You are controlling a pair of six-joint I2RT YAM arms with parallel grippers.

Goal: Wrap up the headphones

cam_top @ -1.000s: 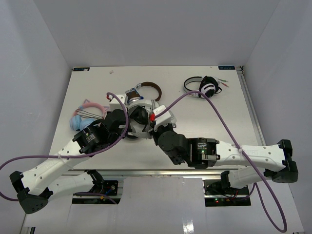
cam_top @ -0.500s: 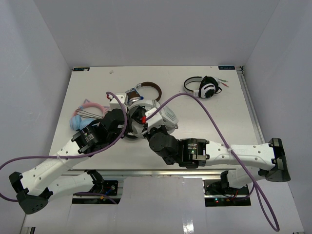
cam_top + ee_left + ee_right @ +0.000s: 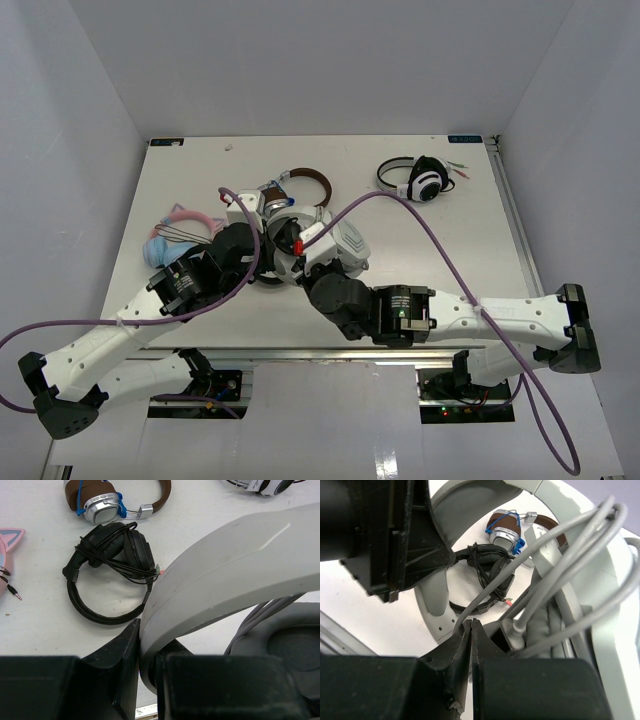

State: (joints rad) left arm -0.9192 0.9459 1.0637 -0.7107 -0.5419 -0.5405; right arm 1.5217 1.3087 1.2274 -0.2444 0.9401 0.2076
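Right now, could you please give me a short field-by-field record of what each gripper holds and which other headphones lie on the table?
left gripper: shut on the white band of the headphones
right gripper: shut on the cable, pinched at the fingertips
cable state: several grey strands run across the headphones
others on the table: black pair with its cord bundled; brown pair; white pair with black cups; pink pair
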